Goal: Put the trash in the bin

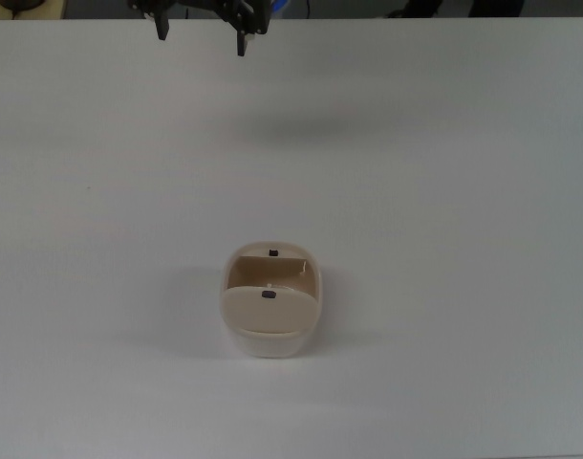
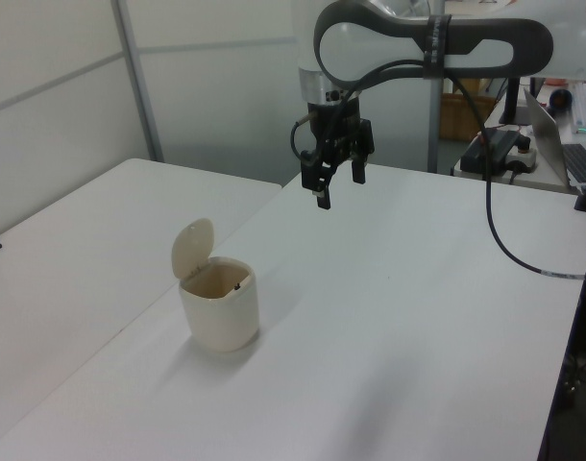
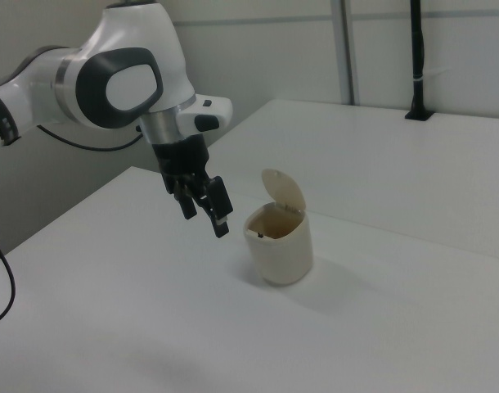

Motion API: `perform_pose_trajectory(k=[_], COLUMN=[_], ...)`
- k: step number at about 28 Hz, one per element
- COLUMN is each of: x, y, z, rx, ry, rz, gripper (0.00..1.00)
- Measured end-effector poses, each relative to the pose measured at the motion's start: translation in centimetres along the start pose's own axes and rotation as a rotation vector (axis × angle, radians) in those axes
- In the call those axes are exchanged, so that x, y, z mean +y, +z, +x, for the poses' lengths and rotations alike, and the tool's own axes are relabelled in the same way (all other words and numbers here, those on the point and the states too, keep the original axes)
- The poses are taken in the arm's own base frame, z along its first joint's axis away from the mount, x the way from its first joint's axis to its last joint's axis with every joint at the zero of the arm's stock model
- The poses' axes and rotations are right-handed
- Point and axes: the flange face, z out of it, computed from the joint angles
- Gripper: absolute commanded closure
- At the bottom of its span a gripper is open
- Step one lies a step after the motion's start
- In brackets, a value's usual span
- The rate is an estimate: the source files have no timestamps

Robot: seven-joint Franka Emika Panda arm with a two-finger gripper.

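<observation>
The beige bin (image 1: 270, 301) stands on the white table (image 1: 435, 191) with its flap lid tipped up and its mouth uncovered; it also shows in the left view (image 2: 218, 305) and the right view (image 3: 279, 246). My gripper (image 1: 201, 40) hangs open and empty above the table's far edge in the top view, well away from the bin. In the left view the gripper (image 2: 339, 189) is above and to the right of the bin. The right view has the gripper (image 3: 205, 223) just left of the bin. No trash shows in any view.
A black cable (image 2: 504, 240) trails from the arm to the left view's right edge. A laptop (image 2: 567, 134) and clutter sit behind the table there. A second white table (image 2: 72, 240) adjoins on the left view's left. A black post (image 3: 417, 57) stands at the right view's back.
</observation>
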Motion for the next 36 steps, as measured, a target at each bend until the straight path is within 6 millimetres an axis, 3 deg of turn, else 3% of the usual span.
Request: perform_pose_trajectory(k=[11, 19, 36], x=[0.6, 2.1, 2.5], y=[0.2, 0.3, 0.7], z=[-0.1, 0.0, 0.2], rx=[-0.019, -0.031, -0.038], ry=[0.011, 0.037, 0.045], rz=[-0.004, -0.006, -0.009], gripper=[0.0, 0.0, 0.0])
